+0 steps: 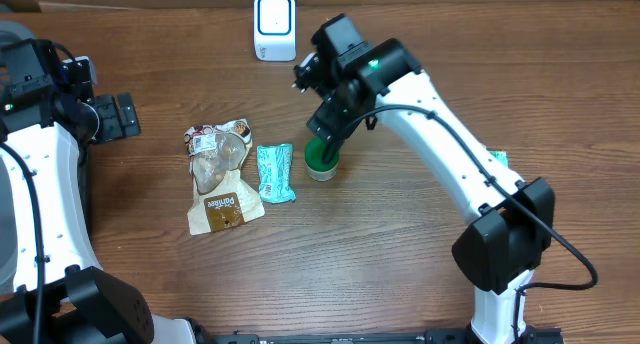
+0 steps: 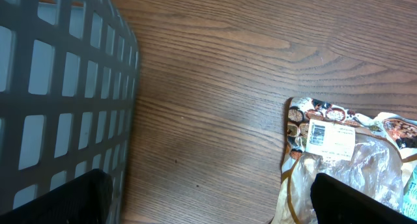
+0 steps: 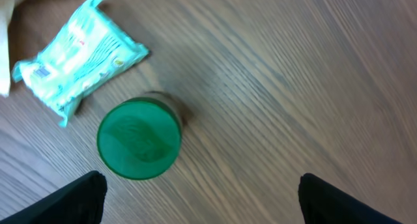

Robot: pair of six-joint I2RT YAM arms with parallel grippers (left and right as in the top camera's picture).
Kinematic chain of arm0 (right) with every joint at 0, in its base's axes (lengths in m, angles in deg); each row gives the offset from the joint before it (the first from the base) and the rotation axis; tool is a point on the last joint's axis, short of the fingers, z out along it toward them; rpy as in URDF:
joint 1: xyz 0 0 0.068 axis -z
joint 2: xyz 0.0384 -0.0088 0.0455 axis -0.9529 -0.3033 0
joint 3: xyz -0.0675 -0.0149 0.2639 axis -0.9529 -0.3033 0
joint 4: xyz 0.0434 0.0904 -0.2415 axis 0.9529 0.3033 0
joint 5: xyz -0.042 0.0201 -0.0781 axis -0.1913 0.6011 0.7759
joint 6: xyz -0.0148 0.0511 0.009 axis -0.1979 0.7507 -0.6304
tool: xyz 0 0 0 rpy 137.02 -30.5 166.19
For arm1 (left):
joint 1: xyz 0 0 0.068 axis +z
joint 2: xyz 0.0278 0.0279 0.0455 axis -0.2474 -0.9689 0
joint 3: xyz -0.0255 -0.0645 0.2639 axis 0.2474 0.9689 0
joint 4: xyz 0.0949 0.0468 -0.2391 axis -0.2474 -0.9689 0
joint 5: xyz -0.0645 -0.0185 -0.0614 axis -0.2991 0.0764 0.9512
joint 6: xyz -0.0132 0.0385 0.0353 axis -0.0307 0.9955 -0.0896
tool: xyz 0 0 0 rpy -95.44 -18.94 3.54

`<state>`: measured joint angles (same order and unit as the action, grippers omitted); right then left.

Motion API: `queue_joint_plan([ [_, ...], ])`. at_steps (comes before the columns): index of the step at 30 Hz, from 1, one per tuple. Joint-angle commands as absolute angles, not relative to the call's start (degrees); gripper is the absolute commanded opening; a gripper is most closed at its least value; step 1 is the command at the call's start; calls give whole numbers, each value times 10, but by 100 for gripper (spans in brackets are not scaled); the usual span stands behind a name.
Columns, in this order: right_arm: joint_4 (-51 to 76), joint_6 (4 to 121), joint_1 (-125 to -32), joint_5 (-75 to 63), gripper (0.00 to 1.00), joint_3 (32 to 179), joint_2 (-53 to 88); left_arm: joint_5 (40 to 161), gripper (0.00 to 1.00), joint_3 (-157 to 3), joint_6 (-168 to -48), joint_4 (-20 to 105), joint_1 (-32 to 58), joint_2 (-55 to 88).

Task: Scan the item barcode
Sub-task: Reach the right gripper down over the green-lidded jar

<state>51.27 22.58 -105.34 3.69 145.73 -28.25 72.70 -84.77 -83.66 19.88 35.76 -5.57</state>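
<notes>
Hovering over green-lidded jar [image 3: 139,139]: right arm [image 1: 440,149], jaws wide apart.

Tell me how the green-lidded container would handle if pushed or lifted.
The green-lidded container looks rigid, so it probably keeps its shape when gripped. Its round shape suggests it would roll across the wooden table if knocked over. Standing upright, a low push probably slides it; a high one may tip it.
</notes>
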Motion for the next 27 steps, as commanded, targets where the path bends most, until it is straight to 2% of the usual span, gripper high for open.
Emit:
queue_joint_plan([
  [1, 515, 169, -1073, 37, 93, 1466, -315, 723, 100, -845, -844, 201, 364, -53],
  [5, 519, 160, -1074, 31, 94, 1466, -333, 723, 100, -845, -844, 201, 364, -53],
  [9, 521, 140, -1075, -19, 100, 1466, -349, 723, 99, -845, -844, 201, 364, -53],
  [27, 456, 139, -1075, -41, 99, 1374, -359, 723, 100, -845, -844, 201, 364, -53],
])
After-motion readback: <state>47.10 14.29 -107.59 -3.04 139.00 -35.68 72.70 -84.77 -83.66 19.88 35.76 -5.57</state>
